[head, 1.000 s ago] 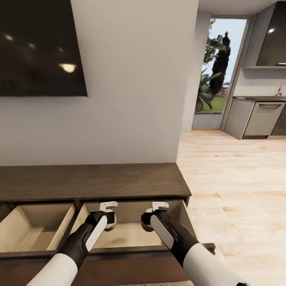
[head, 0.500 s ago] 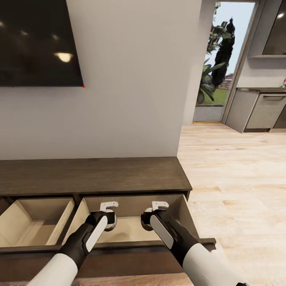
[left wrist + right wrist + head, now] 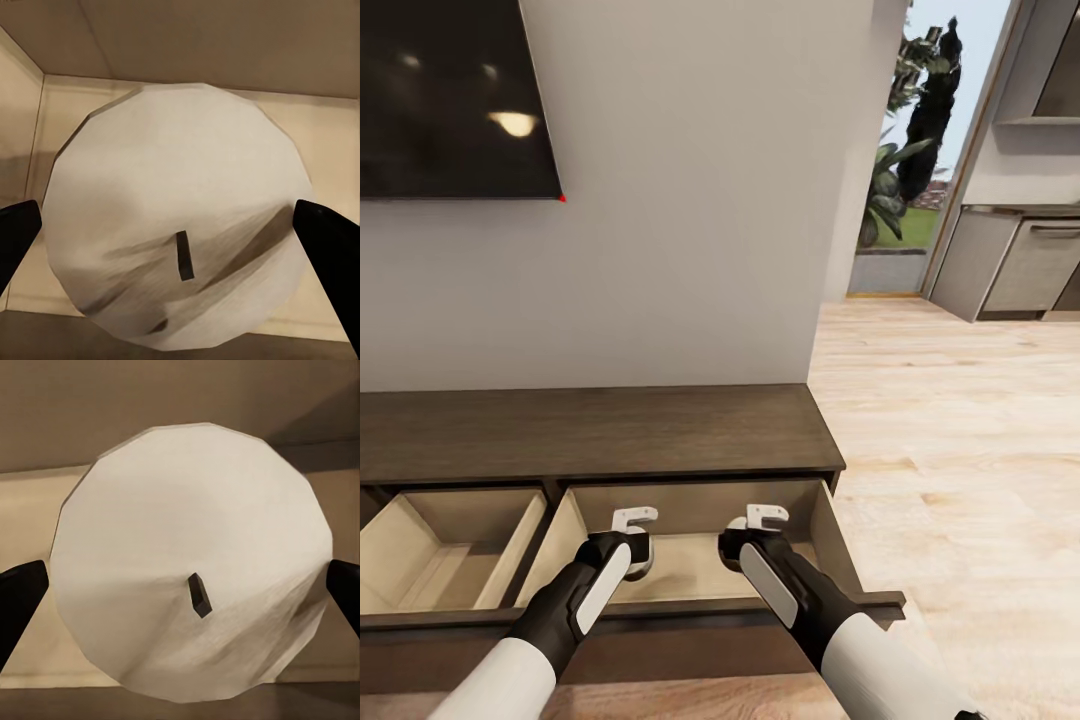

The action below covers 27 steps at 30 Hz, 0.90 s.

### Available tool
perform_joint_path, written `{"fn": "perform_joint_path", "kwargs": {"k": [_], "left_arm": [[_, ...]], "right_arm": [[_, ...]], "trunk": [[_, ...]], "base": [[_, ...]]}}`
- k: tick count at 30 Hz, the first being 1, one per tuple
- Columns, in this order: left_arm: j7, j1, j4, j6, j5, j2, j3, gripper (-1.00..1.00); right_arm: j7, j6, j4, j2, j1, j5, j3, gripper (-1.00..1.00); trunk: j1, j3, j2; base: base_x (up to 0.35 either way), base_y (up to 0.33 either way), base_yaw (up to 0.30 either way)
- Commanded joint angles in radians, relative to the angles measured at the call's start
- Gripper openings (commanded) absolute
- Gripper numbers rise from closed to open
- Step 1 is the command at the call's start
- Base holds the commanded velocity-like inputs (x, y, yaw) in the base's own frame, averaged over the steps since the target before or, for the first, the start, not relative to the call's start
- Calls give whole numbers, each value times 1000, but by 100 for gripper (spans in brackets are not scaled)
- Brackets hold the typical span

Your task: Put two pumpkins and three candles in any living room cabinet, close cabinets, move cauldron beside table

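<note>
Two candles sit between the robot's fingers above the open right-hand drawer of the cabinet (image 3: 600,432); the left candle (image 3: 178,214) is a cream, faceted cylinder with a rounded top and a short dark wick, seen end-on in the left wrist view, with a black fingertip (image 3: 16,234) against each of its flanks, so the left gripper (image 3: 636,524) is clamped on it; the right candle (image 3: 191,581) looks much the same in the right wrist view, pale and rounded with a small dark wick, and the right gripper (image 3: 763,520) grips it from both sides likewise; from the head view both grippers hang side by side, a little apart, within the mouth of the right drawer (image 3: 690,580), whose pale beige floor and walls lie behind the candles in the wrist views; whether either candle touches the drawer floor cannot be told; just beside it, toward the robot's left, a second drawer (image 3: 450,545) also stands pulled out, showing the same beige lining; the cabinet's dark-brown top runs along a light grey wall (image 3: 690,200), where a dark screen (image 3: 450,95) hangs above the robot's left side; to the right the light wood floor (image 3: 960,440) stretches toward a glazed doorway (image 3: 905,170) with greenery outside and grey kitchen units (image 3: 1025,260) beyond.
</note>
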Motion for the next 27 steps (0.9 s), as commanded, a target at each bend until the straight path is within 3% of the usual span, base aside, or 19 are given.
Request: {"fn": "perform_joint_path", "kwargs": {"k": [1, 27], "left_arm": [[10, -1, -1, 2, 10, 0, -3, -100], [8, -1, 0, 1, 10, 0, -4, -100]], "right_arm": [[-8, 0, 0, -1, -1, -8, 4, -100], [-10, -1, 21, -4, -1, -15, 1, -100]], "trunk": [[0, -1, 0], [0, -1, 0]], "base": [[0, 0, 0], [62, 7, 0]]}}
